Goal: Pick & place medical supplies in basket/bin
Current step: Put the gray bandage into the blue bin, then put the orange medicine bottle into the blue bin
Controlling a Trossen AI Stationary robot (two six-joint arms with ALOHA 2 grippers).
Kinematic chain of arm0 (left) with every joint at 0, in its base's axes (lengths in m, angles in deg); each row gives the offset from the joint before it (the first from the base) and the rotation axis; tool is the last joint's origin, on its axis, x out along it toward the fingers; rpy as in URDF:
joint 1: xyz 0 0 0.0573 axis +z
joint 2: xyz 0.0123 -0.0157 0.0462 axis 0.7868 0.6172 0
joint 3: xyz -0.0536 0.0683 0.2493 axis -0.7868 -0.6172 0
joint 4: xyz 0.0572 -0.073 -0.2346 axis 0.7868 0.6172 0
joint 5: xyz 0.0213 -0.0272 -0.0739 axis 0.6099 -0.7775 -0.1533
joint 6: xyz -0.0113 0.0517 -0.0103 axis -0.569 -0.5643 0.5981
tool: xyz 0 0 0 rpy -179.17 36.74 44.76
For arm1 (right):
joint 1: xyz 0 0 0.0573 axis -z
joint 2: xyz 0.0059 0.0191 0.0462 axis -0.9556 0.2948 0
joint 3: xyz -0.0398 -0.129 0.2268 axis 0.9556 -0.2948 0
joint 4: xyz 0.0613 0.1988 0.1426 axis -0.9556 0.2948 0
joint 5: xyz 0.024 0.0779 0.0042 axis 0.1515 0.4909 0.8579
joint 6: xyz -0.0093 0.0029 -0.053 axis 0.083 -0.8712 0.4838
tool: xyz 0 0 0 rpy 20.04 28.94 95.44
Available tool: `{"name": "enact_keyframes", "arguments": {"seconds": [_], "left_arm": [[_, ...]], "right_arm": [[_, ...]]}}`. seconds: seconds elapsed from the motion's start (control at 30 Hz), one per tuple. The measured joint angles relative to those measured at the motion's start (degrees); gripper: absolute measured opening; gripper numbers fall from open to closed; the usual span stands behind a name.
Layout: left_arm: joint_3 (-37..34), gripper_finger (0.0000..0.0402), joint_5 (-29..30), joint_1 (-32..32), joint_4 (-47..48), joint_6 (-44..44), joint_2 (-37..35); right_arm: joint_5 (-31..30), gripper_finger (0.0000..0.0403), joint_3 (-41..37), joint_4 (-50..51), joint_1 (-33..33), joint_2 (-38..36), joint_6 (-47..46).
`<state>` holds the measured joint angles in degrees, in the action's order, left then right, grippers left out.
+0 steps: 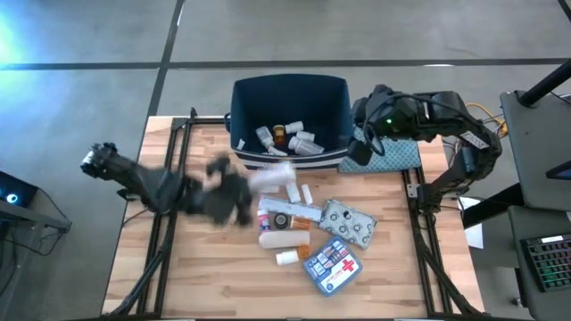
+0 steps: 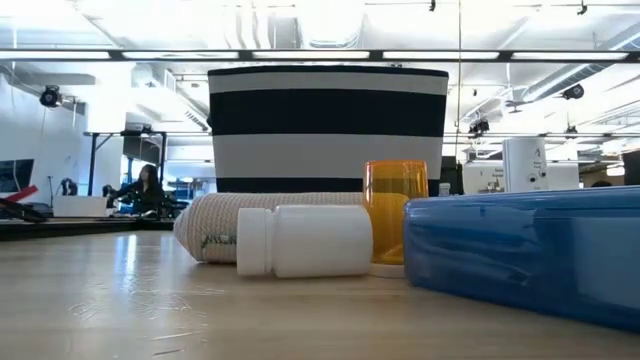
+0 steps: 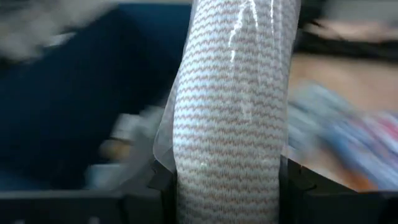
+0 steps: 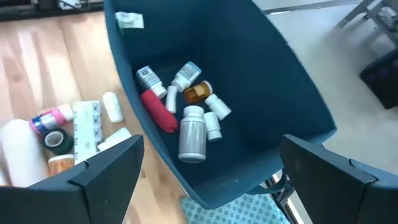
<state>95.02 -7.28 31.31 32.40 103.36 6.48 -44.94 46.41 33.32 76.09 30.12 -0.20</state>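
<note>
Beige woven bandage roll (image 3: 230,118), film-wrapped, is clamped upright in the left claw (image 1: 239,192) above the desk (image 1: 178,276), just short of the navy bin (image 1: 290,94). Roughly seven small supplies lie inside the bin. Right claw (image 4: 208,180) hovers spread wide over the bin's right rim.

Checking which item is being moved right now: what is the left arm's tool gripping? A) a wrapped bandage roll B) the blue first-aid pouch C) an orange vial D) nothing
A: the left wrist view shows the left tool closed on a beige knit bandage roll in clear wrap, held between its fingers.
</note>
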Motion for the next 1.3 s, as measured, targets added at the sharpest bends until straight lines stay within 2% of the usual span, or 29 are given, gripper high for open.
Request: {"name": "enact_keyframes", "arguments": {"seconds": [0.13, 0.23, 0.33, 0.47, 0.67, 0.8, 0.93, 1.03, 1.17, 1.3], "left_arm": [[1.0, 0.0143, -4.1, 19.2, -1.8, -6.9, -0.8], [0.8, 0.015, -8.6, 30.3, -6.2, -17.9, 0.4], [1.3, 0.0174, -12.5, 36.3, -7.1, -21.0, 1.9], [3.0, 0.0225, -13.5, 37.5, -7.1, -22.0, 2.5], [7.4, 0.0275, -13.5, 33.2, -1.0, -25.1, 0.6], [12.6, 0.0278, -13.6, 25.1, 11.1, -14.6, -1.1], [15.0, 0.0279, -13.6, 13.8, 19.0, -2.6, -2.3], [14.3, 0.0279, -13.6, 5.5, 20.1, 4.1, -3.6], [10.9, 0.0279, -13.7, -2.8, 20.2, 9.2, -4.2], [5.2, 0.0279, -13.7, -7.1, 20.2, 15.4, -4.3]], "right_arm": [[-0.7, 0.0364, 0.0, 0.1, -0.2, -0.1, -1.0], [-0.6, 0.0364, -0.1, 0.2, -0.7, 0.0, -2.3], [-0.6, 0.0364, -0.7, 0.3, -1.8, 0.0, -4.7], [-1.6, 0.0364, -2.6, 2.3, -4.4, -0.1, -7.6], [-1.6, 0.0364, -8.9, 3.3, -8.4, -0.6, -9.7], [1.5, 0.0364, -14.9, 5.2, -11.0, -1.2, -13.2], [9.5, 0.0364, -23.3, 3.7, -13.2, -3.2, -18.5], [16.8, 0.0364, -30.6, 2.3, -16.3, -4.2, -20.9], [21.1, 0.0364, -40.6, -1.5, -21.6, -4.4, -24.0], [23.7, 0.0364, -48.8, -15.1, -24.9, -4.0, -26.8]]}}
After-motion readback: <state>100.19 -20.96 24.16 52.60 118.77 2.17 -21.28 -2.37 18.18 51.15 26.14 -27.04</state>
